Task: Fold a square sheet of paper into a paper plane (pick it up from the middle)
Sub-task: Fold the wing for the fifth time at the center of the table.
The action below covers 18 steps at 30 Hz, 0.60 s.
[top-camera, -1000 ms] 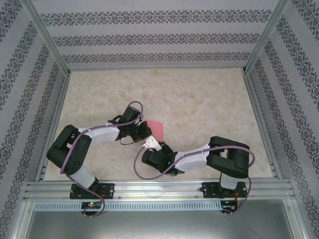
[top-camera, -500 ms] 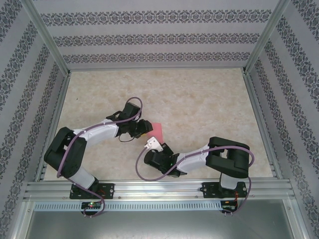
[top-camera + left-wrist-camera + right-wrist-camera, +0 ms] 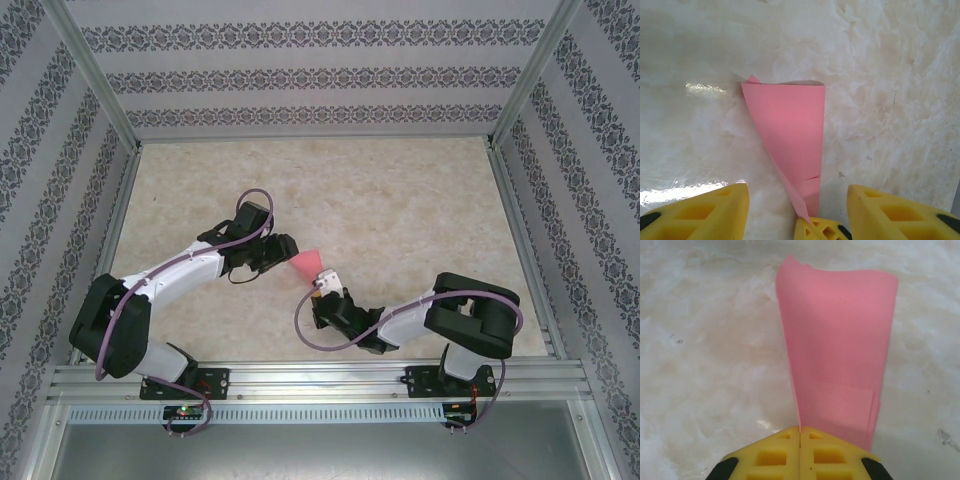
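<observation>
Paper plane (image 3: 308, 264): one item, pink-red paper, folded to a long wedge, wide and square-cut at one end and tapering to a narrow end; a lengthwise crease and an overlapping layer near the narrow end show in the right wrist view (image 3: 837, 340). Location: near the middle of the table (image 3: 400, 190), between the two grippers, narrow end toward the right arm, wide end fanning up and left in the top view. Whether the wide end touches the table or stands clear of it cannot be told. Right gripper (image 3: 800, 437): yellow fingers pressed together with no gap, pinching the narrow end of the plane. Left gripper (image 3: 797, 190): fingers (image 3: 715, 210) partly open, one on each side of the plane's narrow end, touching neither the paper nor the other gripper's tip that shows low between them; nothing is gripped. Table: pale, marbled, glossy surface with bright reflections at the left of the left wrist view. Surround: patterned wall panels and aluminium frame rails on three sides
</observation>
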Tool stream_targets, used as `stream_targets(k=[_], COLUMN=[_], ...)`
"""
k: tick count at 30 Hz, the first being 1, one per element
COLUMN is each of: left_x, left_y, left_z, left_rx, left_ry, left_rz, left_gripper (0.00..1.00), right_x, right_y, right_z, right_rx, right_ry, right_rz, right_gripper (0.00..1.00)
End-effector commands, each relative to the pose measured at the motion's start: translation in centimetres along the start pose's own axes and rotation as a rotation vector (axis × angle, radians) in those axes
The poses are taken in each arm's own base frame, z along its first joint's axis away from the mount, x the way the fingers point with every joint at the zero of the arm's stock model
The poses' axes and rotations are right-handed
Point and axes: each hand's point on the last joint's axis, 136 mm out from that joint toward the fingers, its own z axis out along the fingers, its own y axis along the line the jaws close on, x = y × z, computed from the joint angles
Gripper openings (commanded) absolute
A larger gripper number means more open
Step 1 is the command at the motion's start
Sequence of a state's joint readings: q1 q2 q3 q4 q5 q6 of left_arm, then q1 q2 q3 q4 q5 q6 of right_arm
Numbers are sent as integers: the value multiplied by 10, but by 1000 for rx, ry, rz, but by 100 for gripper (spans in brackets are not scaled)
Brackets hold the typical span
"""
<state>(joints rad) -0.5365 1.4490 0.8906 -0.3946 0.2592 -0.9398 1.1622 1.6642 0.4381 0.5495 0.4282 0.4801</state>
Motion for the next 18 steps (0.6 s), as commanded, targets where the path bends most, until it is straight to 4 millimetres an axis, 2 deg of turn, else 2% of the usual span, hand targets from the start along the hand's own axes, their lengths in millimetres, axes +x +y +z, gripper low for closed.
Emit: stream_targets(k=[1,6,7,12,18], left_x=[1,4,5,9,15], left_y=[5,6,6,5,-6], left_z=[-3,2,2,6,15], left_rx=[-5,8,13,39,109], left_ry=[4,20,23,37,82], left_rz=[22,20,21,26,47], left_gripper=[55,55,55,54,49], right_x=[-19,-25,-18,-11,-3], right_y=[21,17,12,2,-7], right_z=[-5,-3,-4,0,8], right_rx=[-166,-236,-238,-273,-308], right_ry=[-62,-99,-89,-70,9], right_rz=[206,388,421,568,714], right_gripper=[0,0,0,0,0])
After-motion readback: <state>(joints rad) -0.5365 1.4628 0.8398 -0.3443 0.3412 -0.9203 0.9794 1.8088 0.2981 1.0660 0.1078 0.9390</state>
